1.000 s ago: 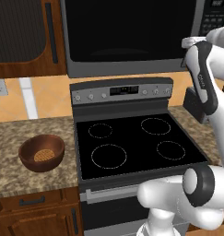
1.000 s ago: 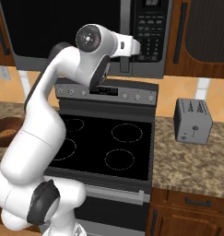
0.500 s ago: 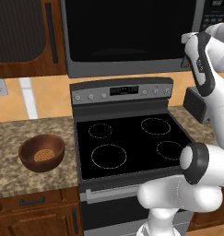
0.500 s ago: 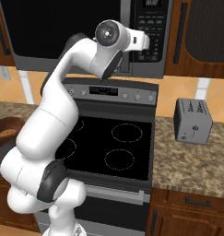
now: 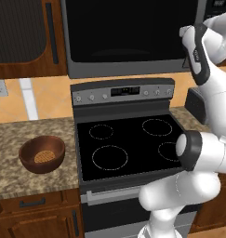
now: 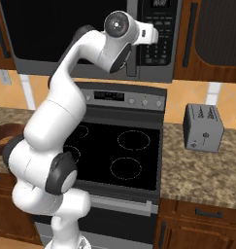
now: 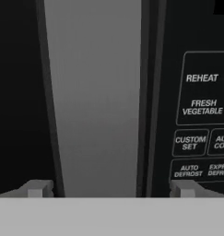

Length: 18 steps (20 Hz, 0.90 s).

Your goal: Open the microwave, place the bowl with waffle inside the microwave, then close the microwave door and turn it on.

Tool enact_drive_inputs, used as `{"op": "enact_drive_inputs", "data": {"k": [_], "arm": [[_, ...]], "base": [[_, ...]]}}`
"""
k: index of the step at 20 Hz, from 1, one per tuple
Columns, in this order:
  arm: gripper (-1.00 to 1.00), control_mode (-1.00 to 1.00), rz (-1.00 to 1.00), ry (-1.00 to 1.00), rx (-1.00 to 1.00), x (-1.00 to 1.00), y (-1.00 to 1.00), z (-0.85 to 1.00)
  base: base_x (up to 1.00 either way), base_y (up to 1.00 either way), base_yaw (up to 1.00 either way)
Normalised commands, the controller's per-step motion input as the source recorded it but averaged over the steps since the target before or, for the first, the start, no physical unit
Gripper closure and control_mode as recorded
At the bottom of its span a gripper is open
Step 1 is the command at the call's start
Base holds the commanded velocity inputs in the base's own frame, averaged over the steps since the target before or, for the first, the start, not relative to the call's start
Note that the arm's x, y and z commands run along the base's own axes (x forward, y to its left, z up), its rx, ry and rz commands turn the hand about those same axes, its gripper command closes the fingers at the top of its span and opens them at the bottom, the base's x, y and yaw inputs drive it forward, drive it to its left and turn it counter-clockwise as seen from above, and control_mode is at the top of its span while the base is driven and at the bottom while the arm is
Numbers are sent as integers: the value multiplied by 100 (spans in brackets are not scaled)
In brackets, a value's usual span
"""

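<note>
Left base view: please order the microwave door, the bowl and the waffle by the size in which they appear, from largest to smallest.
1. The microwave door, by far the largest, though cropped at the top.
2. The bowl, on the counter left of the stove.
3. The waffle, lying inside the bowl.

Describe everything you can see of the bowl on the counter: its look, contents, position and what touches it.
The bowl is small, round and reddish-brown, wooden-looking, with a thick rim and deep walls. It stands upright on the speckled granite counter to the left of the black stove, apart from its edge. Inside lies a tan-orange waffle with a grid pattern, flat on the bottom. Nothing else touches the bowl.
</note>
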Motion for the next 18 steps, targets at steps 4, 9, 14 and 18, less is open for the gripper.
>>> {"op": "enact_drive_inputs", "data": {"k": [4, 9, 14, 18], "arm": [[-100, -100, 0, 0, 1, 39, 0, 0], [-100, -100, 7, 0, 2, 66, 5, 0], [-100, -100, 9, 0, 5, 62, 9, -8], [100, -100, 6, -1, 1, 43, 56, -23]], "base": [[0, 0, 0], [0, 0, 0], [0, 0, 0], [0, 0, 0]]}}
